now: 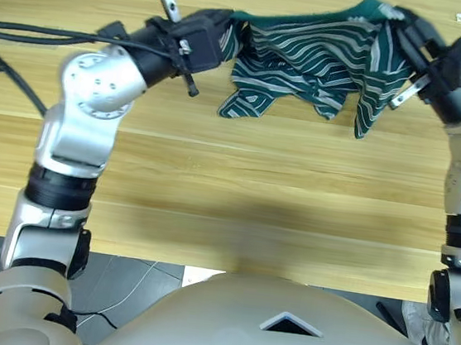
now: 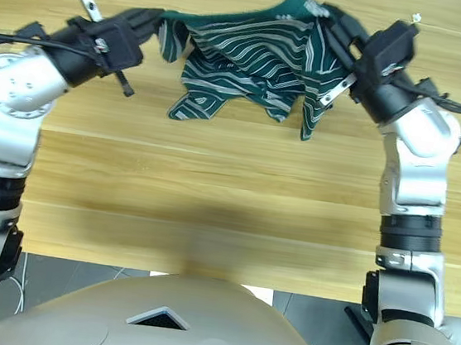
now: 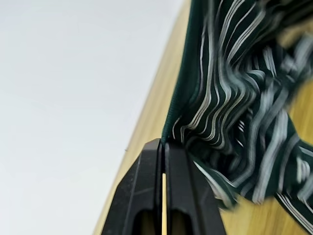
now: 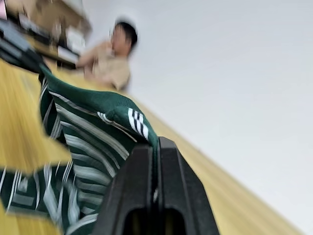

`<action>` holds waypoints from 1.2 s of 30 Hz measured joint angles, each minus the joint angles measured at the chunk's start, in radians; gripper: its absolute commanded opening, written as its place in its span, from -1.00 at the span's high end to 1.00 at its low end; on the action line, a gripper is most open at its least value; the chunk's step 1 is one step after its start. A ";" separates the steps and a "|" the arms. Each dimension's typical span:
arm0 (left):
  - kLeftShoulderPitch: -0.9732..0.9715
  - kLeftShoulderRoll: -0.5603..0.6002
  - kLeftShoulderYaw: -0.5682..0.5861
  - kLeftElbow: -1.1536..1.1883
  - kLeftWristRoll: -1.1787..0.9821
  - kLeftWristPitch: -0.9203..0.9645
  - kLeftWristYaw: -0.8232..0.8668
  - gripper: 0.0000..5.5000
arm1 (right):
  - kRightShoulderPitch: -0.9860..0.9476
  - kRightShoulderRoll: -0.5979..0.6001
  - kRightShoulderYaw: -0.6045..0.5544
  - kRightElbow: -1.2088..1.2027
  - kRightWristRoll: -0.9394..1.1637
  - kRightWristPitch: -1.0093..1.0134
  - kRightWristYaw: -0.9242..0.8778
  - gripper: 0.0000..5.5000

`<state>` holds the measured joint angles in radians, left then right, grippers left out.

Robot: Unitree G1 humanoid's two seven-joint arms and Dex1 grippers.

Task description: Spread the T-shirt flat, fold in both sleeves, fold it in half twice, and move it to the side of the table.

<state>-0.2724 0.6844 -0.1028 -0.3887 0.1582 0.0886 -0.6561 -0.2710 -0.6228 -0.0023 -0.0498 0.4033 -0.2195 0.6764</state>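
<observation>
Left pincer (image 3: 163, 143) and right pincer (image 4: 155, 143) each clench the T-shirt (image 1: 302, 56), hanging between them.

I am looking at a T-shirt (image 1: 310, 57) that is showing deep bottle green all over. Thin wavy stripes in white and pale grey are crossing it, running in bunches and bending with the folds. Along its far edge a plain solid-green band is running, and in the right wrist view a small cluster of short white bars is sitting on that band. The left gripper (image 1: 228, 29) and the right gripper (image 1: 401, 25) are both showing matt black fingers against the green. The table (image 1: 212, 187) is glowing a light honey wood, with fine grain and darker plank seams running left to right. Past its near edge I am seeing dark grey floor (image 1: 119, 276).
</observation>
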 measured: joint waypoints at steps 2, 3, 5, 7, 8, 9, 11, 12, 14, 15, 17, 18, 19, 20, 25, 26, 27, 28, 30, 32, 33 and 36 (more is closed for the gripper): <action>0.001 0.054 0.084 -0.108 -0.042 0.071 -0.039 1.00 | 0.003 -0.056 -0.078 -0.119 0.055 0.069 0.002 0.99; -0.012 0.077 0.115 -0.150 -0.063 0.110 -0.062 1.00 | 0.001 -0.077 -0.108 -0.170 0.069 0.101 0.002 0.99; -0.072 0.132 0.158 -0.200 -0.115 0.181 -0.114 1.00 | -0.015 -0.112 -0.150 -0.228 0.087 0.167 -0.002 0.99; -0.197 0.181 0.176 -0.199 -0.144 0.240 -0.151 1.00 | -0.081 -0.148 -0.184 -0.243 0.097 0.234 -0.012 0.99; -0.268 0.202 0.178 -0.190 -0.155 0.263 -0.163 1.00 | -0.128 -0.168 -0.199 -0.250 0.103 0.263 -0.019 0.99; -0.320 0.216 0.175 -0.180 -0.161 0.283 -0.177 1.00 | -0.166 -0.185 -0.208 -0.262 0.106 0.291 -0.020 0.99; -0.380 0.237 0.155 -0.177 -0.172 0.325 -0.206 1.00 | -0.223 -0.209 -0.214 -0.286 0.121 0.338 -0.019 0.99; -0.397 0.244 0.144 -0.177 -0.183 0.336 -0.219 1.00 | -0.242 -0.217 -0.218 -0.290 0.125 0.355 -0.018 0.99; -0.448 0.246 0.131 -0.184 -0.204 0.364 -0.234 1.00 | -0.276 -0.227 -0.231 -0.295 0.145 0.402 -0.018 0.99; -0.477 0.246 0.130 -0.184 -0.211 0.376 -0.237 1.00 | -0.292 -0.230 -0.234 -0.297 0.155 0.418 -0.018 0.99; -0.559 0.245 0.114 -0.148 -0.234 0.396 -0.247 1.00 | -0.346 -0.232 -0.221 -0.280 0.163 0.444 -0.011 0.99; -0.587 0.246 0.101 -0.116 -0.232 0.392 -0.249 1.00 | -0.373 -0.229 -0.207 -0.261 0.160 0.446 -0.002 0.99; -0.631 0.241 0.056 -0.031 -0.208 0.362 -0.258 1.00 | -0.434 -0.206 -0.161 -0.185 0.125 0.440 0.014 0.99; -0.674 0.235 0.017 0.061 -0.180 0.319 -0.265 1.00 | -0.496 -0.180 -0.122 -0.090 0.082 0.425 0.025 0.99; -0.942 0.095 -0.144 0.568 0.001 0.110 -0.150 1.00 | -0.781 -0.053 0.020 0.402 -0.126 0.273 -0.020 0.99; -1.010 0.047 -0.189 0.708 0.047 0.063 -0.073 1.00 | -0.844 -0.033 0.059 0.526 -0.194 0.227 -0.074 0.99; -1.048 0.018 -0.211 0.782 0.069 0.042 -0.025 1.00 | -0.879 -0.022 0.082 0.591 -0.229 0.206 -0.111 0.99; -1.105 -0.030 -0.239 0.900 0.096 0.013 0.057 1.00 | -0.930 -0.005 0.118 0.692 -0.288 0.175 -0.176 0.99; -1.198 -0.104 -0.274 1.096 0.140 -0.028 0.201 1.00 | -1.017 0.022 0.178 0.857 -0.389 0.128 -0.289 0.99; -1.302 -0.177 -0.303 1.302 0.194 -0.067 0.351 1.00 | -1.116 0.047 0.226 1.025 -0.482 0.078 -0.411 0.99; -1.368 -0.215 -0.307 1.424 0.215 -0.090 0.430 1.00 | -1.180 0.057 0.244 1.122 -0.538 0.045 -0.480 0.99; -1.521 -0.260 -0.286 1.636 0.242 -0.157 0.521 1.00 | -1.337 0.061 0.250 1.296 -0.628 -0.052 -0.590 0.99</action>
<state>-1.7936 0.4243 -0.3886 1.2469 0.4000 -0.0684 -0.1347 -1.6082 -0.5619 0.2479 1.2457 -0.2246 -0.2714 0.0866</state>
